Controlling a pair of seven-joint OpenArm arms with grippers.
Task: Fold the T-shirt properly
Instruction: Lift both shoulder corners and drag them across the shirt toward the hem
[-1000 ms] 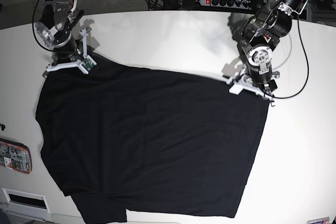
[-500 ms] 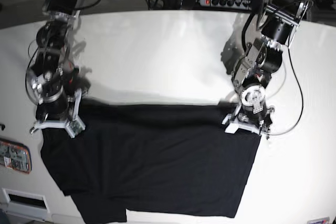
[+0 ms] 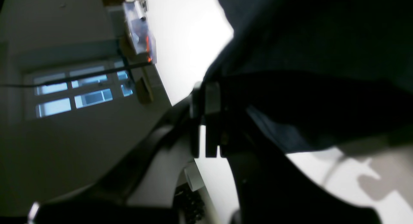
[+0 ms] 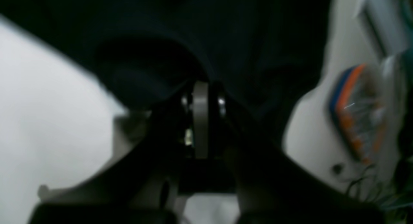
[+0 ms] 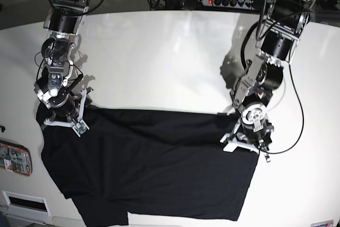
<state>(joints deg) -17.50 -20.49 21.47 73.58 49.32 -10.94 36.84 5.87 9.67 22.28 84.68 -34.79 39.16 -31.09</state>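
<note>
The plain black, soft short-sleeved T-shirt (image 5: 151,166) lies spread over the near half of the white round-edged desk (image 5: 164,57), its far edge lifted and doubled back toward the near side in a long fold running between the two arms. The left fingers (image 5: 243,147) are pinched tight on the far corner of that fold, black cloth bunched right at their tips and hanging away on the near side of them. The right fingers (image 5: 62,125) are likewise clamped on the opposite far corner, with the fabric draping down from the tips onto the layer below. In the left wrist view the closed fingers (image 3: 206,121) meet with dark cloth (image 3: 316,72) gathered just beyond them and bare desk (image 3: 187,40) past it. In the right wrist view, which is blurred, cloth (image 4: 193,40) wraps over the closed fingers (image 4: 200,121). An orange-and-blue packet (image 5: 15,159) lies on the desk edge just outside the right fingers.
</note>
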